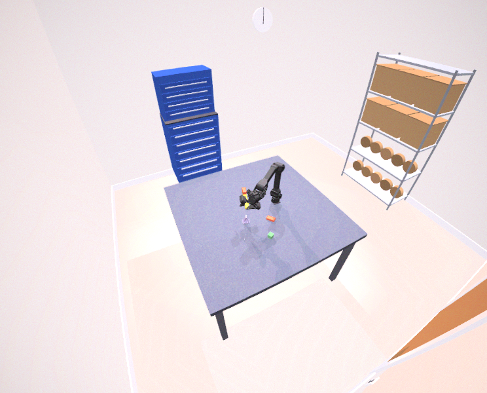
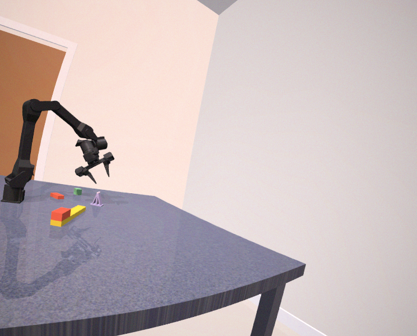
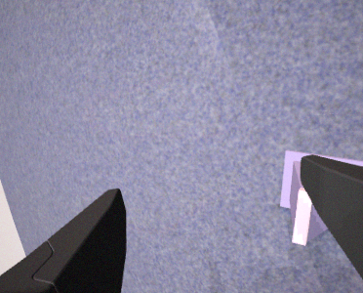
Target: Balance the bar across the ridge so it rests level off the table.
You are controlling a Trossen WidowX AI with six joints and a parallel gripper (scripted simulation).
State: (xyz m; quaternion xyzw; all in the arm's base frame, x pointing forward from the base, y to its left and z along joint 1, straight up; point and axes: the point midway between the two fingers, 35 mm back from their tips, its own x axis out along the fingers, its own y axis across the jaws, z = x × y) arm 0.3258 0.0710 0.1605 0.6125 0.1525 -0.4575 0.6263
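The yellow bar (image 2: 79,209) (image 1: 243,190) lies flat on the table, with a red block (image 2: 60,213) on one end. In the top view the arm hides part of the bar. The purple ridge (image 1: 245,221) (image 2: 97,201) (image 3: 302,217) stands upright on the table beyond the bar's yellow end, with nothing on it. My gripper (image 2: 102,179) (image 3: 213,185) is open and empty, tilted in the air above the ridge and bar. In the wrist view the right finger covers part of the ridge; the bar is out of that view.
A loose red-orange block (image 1: 271,218) (image 2: 56,196) and a green cube (image 1: 270,235) (image 2: 77,191) lie on the table (image 1: 218,262) (image 2: 201,267). The blue cabinet (image 1: 193,139) and the shelf rack stand beyond the table edges.
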